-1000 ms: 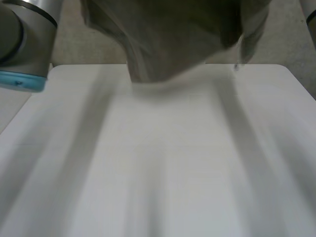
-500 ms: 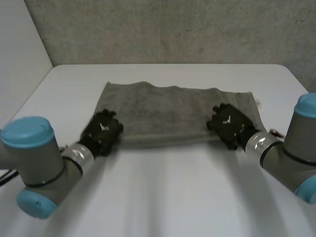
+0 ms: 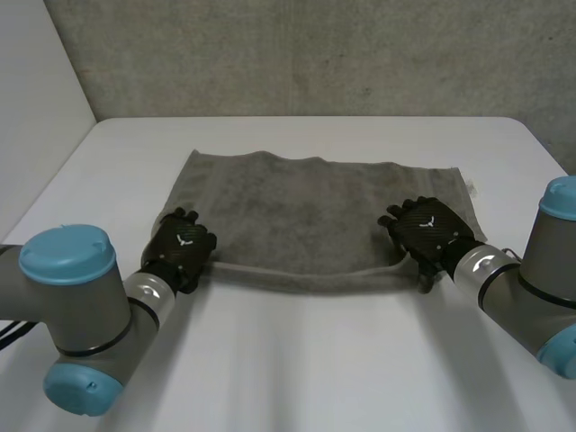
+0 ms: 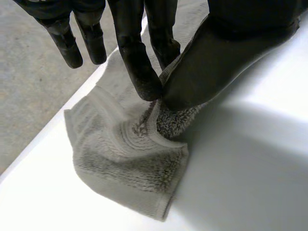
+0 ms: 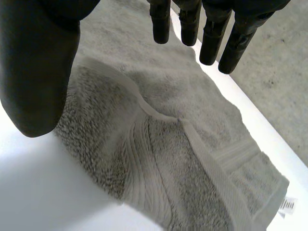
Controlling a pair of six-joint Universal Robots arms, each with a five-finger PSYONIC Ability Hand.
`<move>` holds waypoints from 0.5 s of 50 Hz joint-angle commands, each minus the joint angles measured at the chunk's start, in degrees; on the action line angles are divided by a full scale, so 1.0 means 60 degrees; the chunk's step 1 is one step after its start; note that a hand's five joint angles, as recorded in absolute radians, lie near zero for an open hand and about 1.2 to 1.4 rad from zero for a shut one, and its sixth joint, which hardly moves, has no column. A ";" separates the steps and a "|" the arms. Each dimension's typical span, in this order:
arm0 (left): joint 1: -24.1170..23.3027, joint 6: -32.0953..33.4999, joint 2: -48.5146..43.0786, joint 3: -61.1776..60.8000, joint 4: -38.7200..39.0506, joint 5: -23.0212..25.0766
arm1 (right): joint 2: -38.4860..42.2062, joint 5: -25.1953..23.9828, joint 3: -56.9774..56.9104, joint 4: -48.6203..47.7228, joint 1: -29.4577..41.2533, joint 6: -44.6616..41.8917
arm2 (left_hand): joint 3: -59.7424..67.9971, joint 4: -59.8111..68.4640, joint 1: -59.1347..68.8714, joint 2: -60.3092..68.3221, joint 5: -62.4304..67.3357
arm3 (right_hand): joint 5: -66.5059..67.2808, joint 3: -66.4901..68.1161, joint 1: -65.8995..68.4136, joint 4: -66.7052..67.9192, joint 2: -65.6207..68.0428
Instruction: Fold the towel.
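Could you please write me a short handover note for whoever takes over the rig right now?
Left hand: pinches the towel at its near left corner, between a finger and the thumb.
Right hand: open over the near right corner, holding nothing.
Towel: lies spread across the table, between the hands.
Done: it looks folded once; the corners show two layers.
Left: probably regrip on the right, fold again, then release.

Robot test lab, by the look: plain white bench, bare rough grey wall at 12 o'clock, white side panel at 10 o'clock, left arm and right arm at 7 and 5 o'clock.
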 commanded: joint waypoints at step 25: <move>0.0382 -0.0350 0.0240 -0.0077 0.0082 -0.0475 | 0.0829 -0.0814 -0.0541 0.0599 -0.0505 0.1385 | -0.0452 -0.0513 -0.1245 -0.0985 -0.0897 | 0.2669 -0.0426 0.2684 -0.0715 0.2655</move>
